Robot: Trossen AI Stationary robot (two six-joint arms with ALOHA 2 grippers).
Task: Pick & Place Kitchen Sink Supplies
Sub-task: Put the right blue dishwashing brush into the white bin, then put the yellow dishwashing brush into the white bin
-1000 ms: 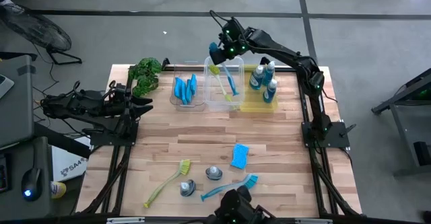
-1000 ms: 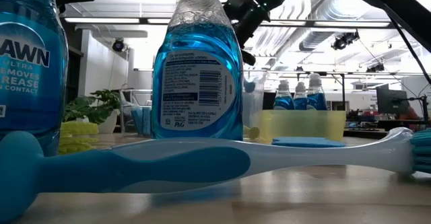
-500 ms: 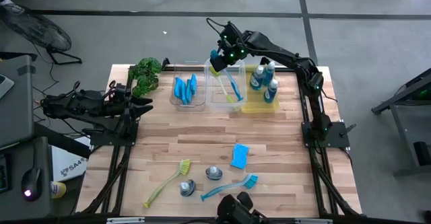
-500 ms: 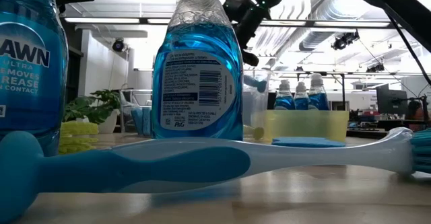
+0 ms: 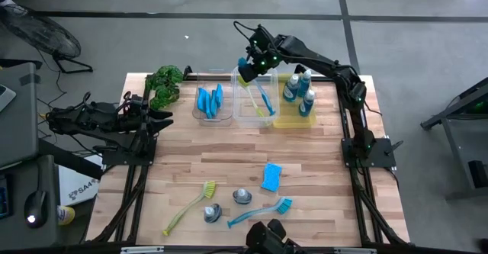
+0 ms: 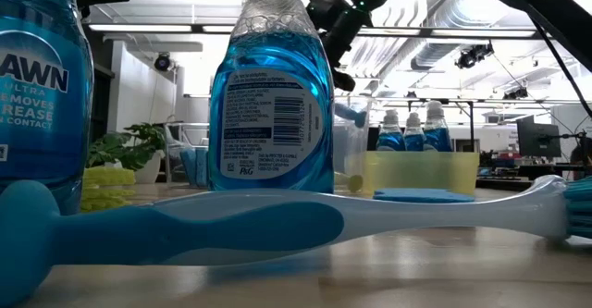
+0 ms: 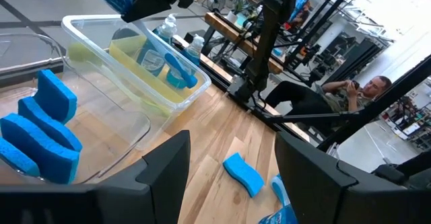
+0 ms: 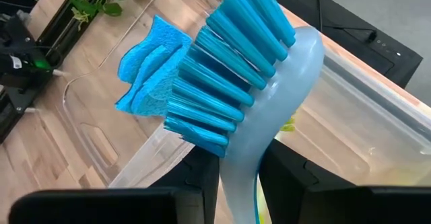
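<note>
Blue-bristled dish brush with a pale blue handle (image 8: pixel 246 96) sits clamped in the right gripper (image 5: pixel 245 69), held above the middle clear plastic bin (image 5: pixel 254 114) at the far side of the wooden tabletop (image 5: pixel 229 159); the brush head shows close in the right wrist view, bristles pointing toward the sponges. Middle bin already holds a yellow-green brush (image 5: pixel 250 95). Left clear bin (image 5: pixel 212 117) holds upright blue sponges (image 5: pixel 209 101). Yellow plastic bin (image 5: pixel 293 119) holds three blue-liquid bottles with grey caps (image 5: pixel 299 90). Green leafy plant (image 5: pixel 163 84) stands at the far left corner.

Near edge of tabletop: loose blue sponge (image 5: pixel 271 176), yellow-green long-handled brush (image 5: pixel 189 206), blue long-handled brush (image 5: pixel 259 211), two more bottles (image 5: pixel 242 197) (image 5: pixel 212 213) standing between the brushes.

Left gripper (image 5: pixel 156 117) waits at the left edge of the tabletop, fingers spread apart, nothing in them.
</note>
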